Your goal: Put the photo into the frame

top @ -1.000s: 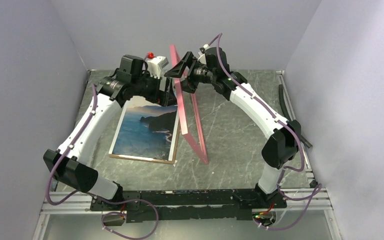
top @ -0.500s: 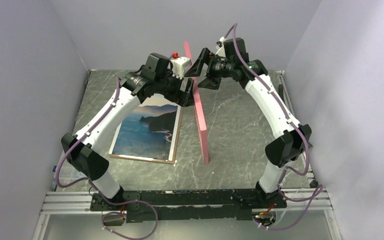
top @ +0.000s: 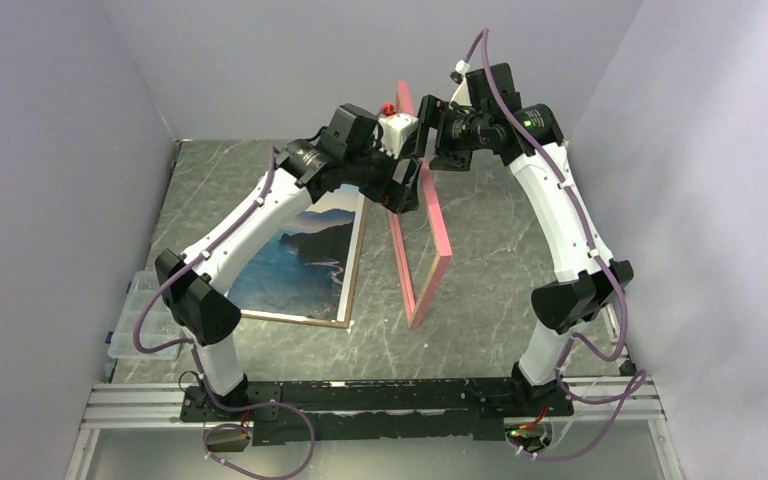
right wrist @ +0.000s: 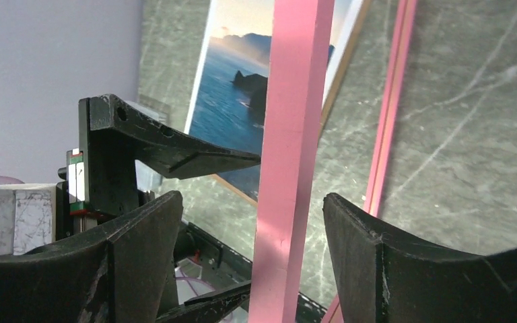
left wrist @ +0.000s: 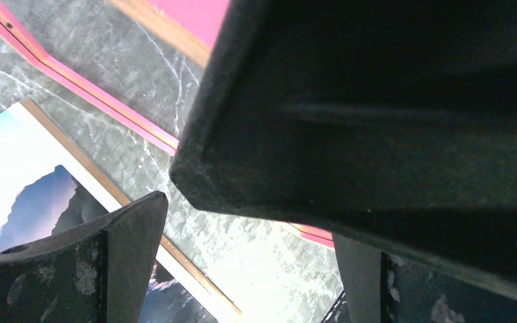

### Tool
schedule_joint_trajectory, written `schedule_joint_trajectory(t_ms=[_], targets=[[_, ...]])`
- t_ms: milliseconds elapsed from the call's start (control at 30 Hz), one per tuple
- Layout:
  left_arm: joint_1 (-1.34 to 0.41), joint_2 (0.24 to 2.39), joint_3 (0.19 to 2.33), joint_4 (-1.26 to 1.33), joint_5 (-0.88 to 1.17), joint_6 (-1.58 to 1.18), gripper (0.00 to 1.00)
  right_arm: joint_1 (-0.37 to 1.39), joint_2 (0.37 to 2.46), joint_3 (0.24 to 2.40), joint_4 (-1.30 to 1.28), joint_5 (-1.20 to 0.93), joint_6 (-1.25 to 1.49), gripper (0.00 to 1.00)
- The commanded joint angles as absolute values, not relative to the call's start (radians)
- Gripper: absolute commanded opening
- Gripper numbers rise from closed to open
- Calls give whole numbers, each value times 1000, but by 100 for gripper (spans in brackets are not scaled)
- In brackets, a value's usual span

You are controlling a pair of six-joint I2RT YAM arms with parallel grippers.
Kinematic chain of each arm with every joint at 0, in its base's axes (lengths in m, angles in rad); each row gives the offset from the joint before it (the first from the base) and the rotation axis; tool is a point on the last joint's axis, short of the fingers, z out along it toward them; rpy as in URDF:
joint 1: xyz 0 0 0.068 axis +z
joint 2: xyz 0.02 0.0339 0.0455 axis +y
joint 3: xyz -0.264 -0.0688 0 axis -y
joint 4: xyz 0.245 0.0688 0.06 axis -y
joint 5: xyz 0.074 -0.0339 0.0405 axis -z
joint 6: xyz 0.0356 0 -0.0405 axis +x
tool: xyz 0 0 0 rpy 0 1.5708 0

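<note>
Grey marbled tabletop (top: 500, 260) carried the photo (top: 300, 260) flat at left. The frame (top: 432, 290) stood on edge at centre. The right gripper (right wrist: 252, 198) jaws straddled its top bar, parted; the left gripper (left wrist: 252, 229) jaws were likewise parted. Unclamped, the frame could topple.

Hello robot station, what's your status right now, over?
Right tool open, straddling an edge of the frame. Left tool open, close beside. Frame upright on its edge; photo lying flat to its left, not in yet.
</note>
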State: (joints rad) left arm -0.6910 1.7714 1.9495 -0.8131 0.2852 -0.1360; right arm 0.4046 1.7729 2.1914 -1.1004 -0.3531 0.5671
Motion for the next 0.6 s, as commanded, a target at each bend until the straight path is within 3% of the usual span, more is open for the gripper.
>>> schedule_joint_trajectory(t_ms=[0,267,567], targets=[[-703,1785,1989,-777,275,-143,95,395,1748,2157,-1149,-323,507,78],[-678,1704,1933,-834,251,-119,95,360,1735,2162,-1199,-228,462,64],[-493,1641,1810,-900,265,-65,95,350,1660,2029,-1234,-54,404,58]])
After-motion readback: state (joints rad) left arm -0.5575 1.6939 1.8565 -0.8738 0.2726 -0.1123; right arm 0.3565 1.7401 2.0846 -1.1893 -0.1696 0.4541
